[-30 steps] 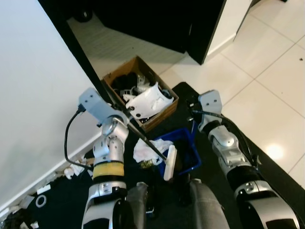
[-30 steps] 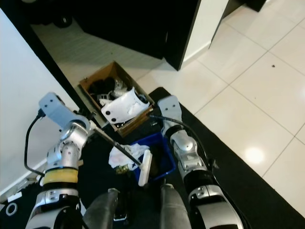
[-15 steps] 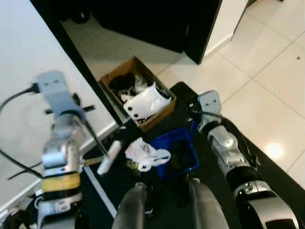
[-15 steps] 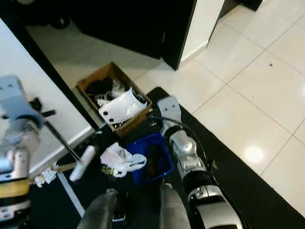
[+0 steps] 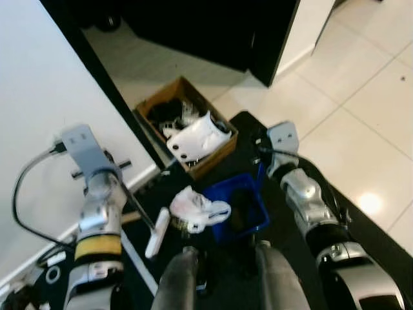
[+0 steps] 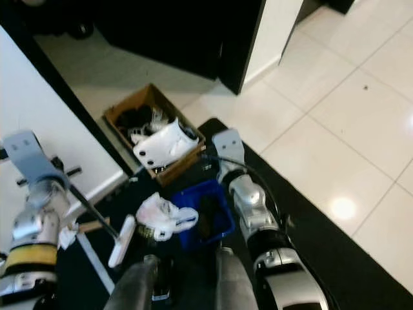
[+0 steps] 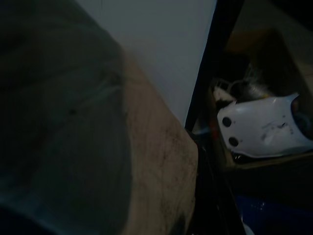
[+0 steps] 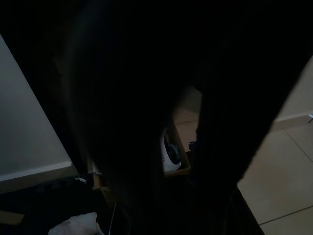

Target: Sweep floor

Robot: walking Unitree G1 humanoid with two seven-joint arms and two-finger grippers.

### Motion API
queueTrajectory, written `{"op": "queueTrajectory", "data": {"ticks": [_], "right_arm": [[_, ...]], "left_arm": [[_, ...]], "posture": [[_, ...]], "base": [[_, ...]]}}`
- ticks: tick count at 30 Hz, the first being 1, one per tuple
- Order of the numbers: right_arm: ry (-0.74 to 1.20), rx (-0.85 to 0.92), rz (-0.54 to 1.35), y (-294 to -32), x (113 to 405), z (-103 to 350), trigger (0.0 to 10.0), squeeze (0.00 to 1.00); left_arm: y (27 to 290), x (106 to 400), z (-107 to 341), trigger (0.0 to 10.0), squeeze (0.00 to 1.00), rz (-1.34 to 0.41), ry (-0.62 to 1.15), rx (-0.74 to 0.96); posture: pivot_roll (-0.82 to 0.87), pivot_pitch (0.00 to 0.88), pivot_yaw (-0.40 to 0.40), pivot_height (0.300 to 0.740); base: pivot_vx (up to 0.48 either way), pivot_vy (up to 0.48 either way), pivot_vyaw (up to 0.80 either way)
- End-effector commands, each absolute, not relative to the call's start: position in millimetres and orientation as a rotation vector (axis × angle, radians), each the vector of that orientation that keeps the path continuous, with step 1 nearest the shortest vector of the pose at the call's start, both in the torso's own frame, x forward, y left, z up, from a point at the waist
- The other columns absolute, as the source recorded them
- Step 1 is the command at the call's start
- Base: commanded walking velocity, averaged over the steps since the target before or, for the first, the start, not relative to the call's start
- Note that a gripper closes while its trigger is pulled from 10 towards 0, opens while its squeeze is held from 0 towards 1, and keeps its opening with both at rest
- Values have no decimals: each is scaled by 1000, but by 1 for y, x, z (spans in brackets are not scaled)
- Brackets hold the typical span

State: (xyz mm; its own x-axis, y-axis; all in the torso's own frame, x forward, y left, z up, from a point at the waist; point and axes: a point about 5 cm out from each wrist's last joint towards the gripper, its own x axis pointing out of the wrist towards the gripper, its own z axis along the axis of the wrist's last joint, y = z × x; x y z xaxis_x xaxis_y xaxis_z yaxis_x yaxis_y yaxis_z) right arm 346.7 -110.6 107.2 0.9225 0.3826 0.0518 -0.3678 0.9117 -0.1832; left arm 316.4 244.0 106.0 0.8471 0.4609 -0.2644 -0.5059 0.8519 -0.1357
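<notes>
Left pincer (image 5: pixel 106 173): grips brush (image 5: pixel 157 234), head left of crumpled white trash (image 5: pixel 193 206); right pincer state cannot tell; blue dustpan (image 5: pixel 240 210) beside trash

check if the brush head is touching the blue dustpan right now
Apart. In the left eye view the white brush head sits left of the crumpled white trash, which lies between it and the blue dustpan.

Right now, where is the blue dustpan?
The blue dustpan sits on the black mat in front of the robot's legs, just below the cardboard box, with crumpled white trash at its left edge.
</notes>
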Motion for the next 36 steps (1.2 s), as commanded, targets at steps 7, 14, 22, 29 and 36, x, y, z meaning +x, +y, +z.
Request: {"op": "queueTrajectory", "data": {"ticks": [7, 14, 22, 29, 36], "right_arm": [[-17, -155, 395, -111, 337, 89, 10000, 0], [-19, -154, 397, -110, 337, 89, 10000, 0], [-18, -153, 395, -111, 337, 89, 10000, 0], [-17, -148, 398, -108, 337, 89, 10000, 0], [-16, -148, 401, -107, 337, 89, 10000, 0]], "left_arm": [[232, 325, 94, 10000, 0, 581, 236, -298], [212, 335, 90, 10000, 0, 564, 266, -442], [157, 347, 101, 10000, 0, 386, 288, -523], [120, 349, 119, 10000, 0, 257, 269, -626], [93, 348, 135, 10000, 0, 115, 264, -674]], "posture": [[-23, 314, 27, 740], [-29, 315, 26, 740], [-25, 318, 28, 740], [-17, 317, 28, 740], [-12, 307, 27, 740]], "base": [[0, 0, 0], [0, 0, 0], [0, 0, 0], [0, 0, 0], [0, 0, 0]]}}
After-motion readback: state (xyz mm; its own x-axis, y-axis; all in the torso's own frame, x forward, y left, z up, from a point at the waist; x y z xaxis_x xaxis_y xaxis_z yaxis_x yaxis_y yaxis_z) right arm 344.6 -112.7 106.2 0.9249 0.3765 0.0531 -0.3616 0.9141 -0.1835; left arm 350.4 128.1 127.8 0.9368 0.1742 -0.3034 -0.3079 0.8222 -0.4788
